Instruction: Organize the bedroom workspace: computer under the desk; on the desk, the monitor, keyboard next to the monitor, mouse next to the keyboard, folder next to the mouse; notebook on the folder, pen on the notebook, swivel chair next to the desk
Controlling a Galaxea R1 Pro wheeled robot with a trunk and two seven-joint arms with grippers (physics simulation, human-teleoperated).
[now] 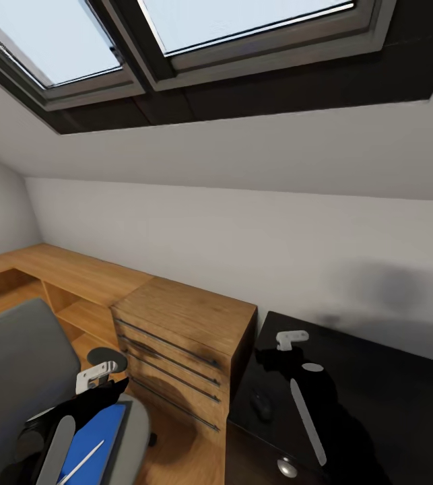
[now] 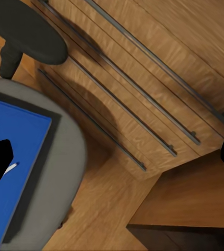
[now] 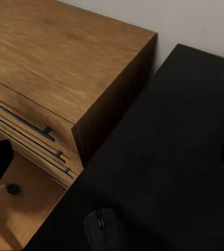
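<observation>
The grey swivel chair stands at the lower left. On its seat lies the blue folder, and the white pen lies on the folder. My left gripper hovers open above the seat's front edge, near the black armrest. The black mouse rests on the glossy black desk near its left edge. My right gripper hangs open above the desk, just beyond the mouse. The computer, monitor, keyboard and notebook are out of view.
A light wooden drawer chest stands between the chair and the desk, against the white wall. A low wooden shelf runs along the wall to the left. Skylights sit in the sloped ceiling overhead.
</observation>
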